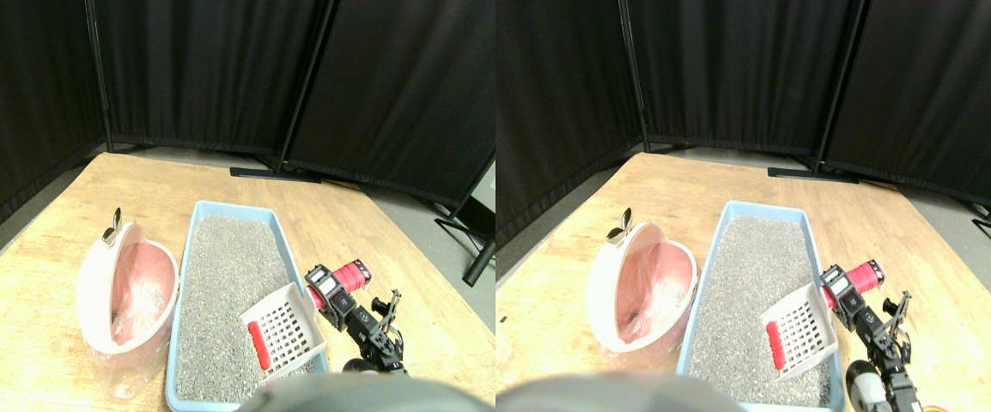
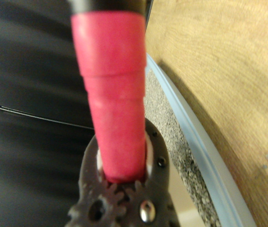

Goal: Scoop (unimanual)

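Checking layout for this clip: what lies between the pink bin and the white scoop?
In the stereo pair view, the litter tray's blue left wall and a stretch of grey litter lie between pink bin and white scoop.

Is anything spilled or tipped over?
No litter shows on the wooden tabletop. The pink bin beside the blue litter tray leans tilted, its plastic liner bunched out underneath. Nothing looks broken.

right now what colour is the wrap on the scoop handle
Red wrap on the scoop handle, clearest in the wrist view.

even bright overhead light, soft shadows, wide-angle bowing at edges; wrist view blurred close up.
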`<state>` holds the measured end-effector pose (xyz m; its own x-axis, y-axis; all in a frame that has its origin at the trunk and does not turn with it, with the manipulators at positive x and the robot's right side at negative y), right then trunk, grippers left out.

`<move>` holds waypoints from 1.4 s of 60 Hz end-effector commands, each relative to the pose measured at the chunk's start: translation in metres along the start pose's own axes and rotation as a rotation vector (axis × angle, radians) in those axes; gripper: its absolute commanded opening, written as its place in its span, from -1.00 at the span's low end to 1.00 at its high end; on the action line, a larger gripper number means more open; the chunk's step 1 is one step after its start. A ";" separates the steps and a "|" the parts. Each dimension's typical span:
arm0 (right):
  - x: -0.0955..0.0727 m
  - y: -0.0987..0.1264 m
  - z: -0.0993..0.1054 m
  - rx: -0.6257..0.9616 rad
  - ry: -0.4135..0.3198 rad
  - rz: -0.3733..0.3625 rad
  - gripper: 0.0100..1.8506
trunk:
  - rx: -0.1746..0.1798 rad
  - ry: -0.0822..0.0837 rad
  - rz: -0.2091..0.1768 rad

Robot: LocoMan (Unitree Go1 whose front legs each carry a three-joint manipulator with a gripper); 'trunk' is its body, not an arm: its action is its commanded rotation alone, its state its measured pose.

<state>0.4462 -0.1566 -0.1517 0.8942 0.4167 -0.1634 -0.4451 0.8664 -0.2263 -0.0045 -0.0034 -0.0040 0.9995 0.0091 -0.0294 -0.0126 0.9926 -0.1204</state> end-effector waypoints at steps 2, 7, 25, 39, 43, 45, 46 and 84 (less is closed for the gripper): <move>0.002 -0.007 0.011 0.210 -0.081 -0.054 -0.95 | -0.014 0.019 0.015; 0.002 -0.015 0.008 0.295 -0.095 -0.075 -0.95 | -0.015 0.019 0.017; 0.001 -0.030 -0.001 0.430 -0.206 -0.119 -0.95 | -0.017 0.018 0.010; -0.005 -0.033 0.001 0.498 -0.252 -0.127 -0.95 | -0.020 0.011 0.009; -0.005 -0.034 0.002 0.527 -0.271 -0.135 -0.95 | -0.021 0.010 0.010; -0.006 -0.034 0.002 0.538 -0.286 -0.138 -0.95 | -0.022 0.009 0.009; -0.005 -0.034 0.002 0.546 -0.294 -0.141 -0.95 | -0.022 0.009 0.009; 0.016 -0.045 0.040 0.695 -0.336 -0.141 -0.95 | -0.047 -0.008 0.036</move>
<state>0.4808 -0.1771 -0.1131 0.9600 0.2635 0.0943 -0.2786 0.8677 0.4117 -0.0005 -0.0034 -0.0021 0.9991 0.0316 -0.0274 -0.0353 0.9888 -0.1453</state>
